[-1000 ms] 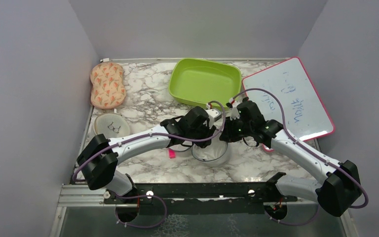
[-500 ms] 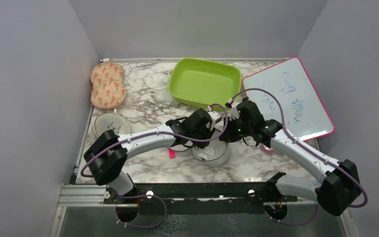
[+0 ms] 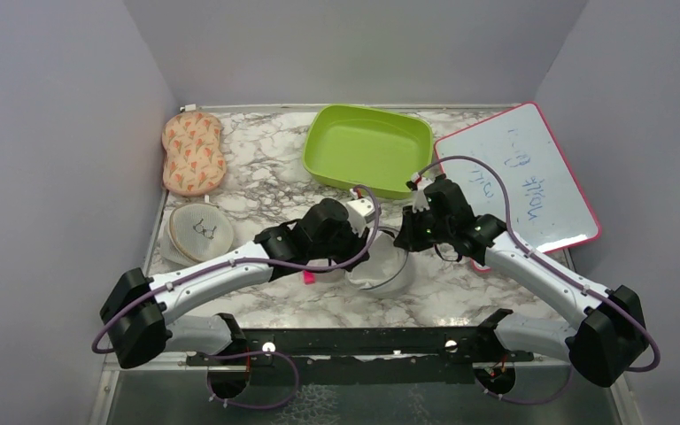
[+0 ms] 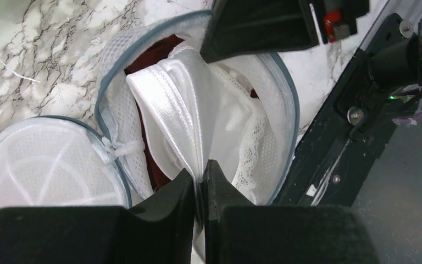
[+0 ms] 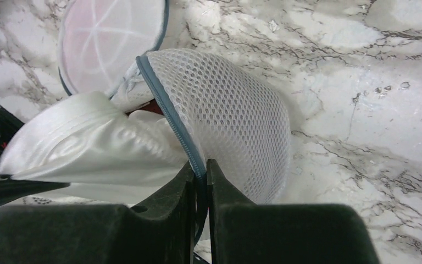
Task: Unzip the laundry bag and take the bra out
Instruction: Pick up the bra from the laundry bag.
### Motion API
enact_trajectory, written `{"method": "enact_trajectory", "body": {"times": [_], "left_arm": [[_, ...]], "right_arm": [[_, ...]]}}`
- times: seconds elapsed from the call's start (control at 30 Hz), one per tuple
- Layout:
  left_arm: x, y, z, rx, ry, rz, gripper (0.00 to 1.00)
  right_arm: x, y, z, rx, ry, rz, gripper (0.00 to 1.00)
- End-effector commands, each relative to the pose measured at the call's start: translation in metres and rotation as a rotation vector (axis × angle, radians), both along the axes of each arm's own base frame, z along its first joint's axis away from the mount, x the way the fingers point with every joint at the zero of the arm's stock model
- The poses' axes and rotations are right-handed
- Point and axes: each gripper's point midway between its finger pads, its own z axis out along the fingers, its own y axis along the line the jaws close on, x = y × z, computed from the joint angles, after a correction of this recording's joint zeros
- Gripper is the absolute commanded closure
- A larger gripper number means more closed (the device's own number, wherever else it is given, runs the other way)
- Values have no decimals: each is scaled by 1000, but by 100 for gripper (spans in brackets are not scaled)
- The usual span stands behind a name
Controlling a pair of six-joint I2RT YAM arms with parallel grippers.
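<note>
The laundry bag [image 4: 118, 60] is a white mesh clamshell with a grey-blue zip rim. It stands open at mid-table, also visible in the top view as the laundry bag [image 3: 388, 278], with its lid half [image 4: 44, 165] folded out flat on the marble. A white satin bra [image 4: 181, 104] with lace edging bulges out of the open half. My left gripper [image 4: 202, 175] is shut on a fold of the bra. My right gripper [image 5: 199, 171] is shut on the bag's zip rim [image 5: 167, 113], with the mesh wall [image 5: 231, 118] bulging beside it. The two grippers sit close together over the bag.
A lime-green tray [image 3: 367, 146] lies at the back, a pink-framed whiteboard [image 3: 522, 181] to the right. A floral pad [image 3: 193, 152] and a beige mesh round case [image 3: 200, 230] with a bra icon lie at the left. A small pink piece [image 3: 308, 276] lies beside the bag.
My left jaws have closed onto the bra fold. The left arm has swung its elbow out to the left and the wrist has shifted a little left. The right arm has hardly moved.
</note>
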Motion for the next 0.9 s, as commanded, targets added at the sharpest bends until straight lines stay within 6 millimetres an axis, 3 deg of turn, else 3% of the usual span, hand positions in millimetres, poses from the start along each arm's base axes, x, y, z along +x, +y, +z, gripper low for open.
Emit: {"method": "enact_trajectory", "body": {"times": [0.0, 0.33, 0.47, 0.6, 0.87], "left_arm": [[-10, -3, 32, -115, -57, -53, 100], [5, 11, 170, -467, -227, 127, 100], [17, 12, 212, -527, -284, 181, 100], [52, 20, 238, -477, -312, 352, 100], [121, 35, 278, -495, -316, 469, 100]], "right_arm": [[15, -4, 9, -7, -52, -83, 92], [12, -1, 21, 15, -111, -16, 91], [13, 0, 19, 24, -137, 4, 91], [12, 2, 19, 32, -126, 10, 90], [4, 10, 21, 102, -120, 28, 90]]}}
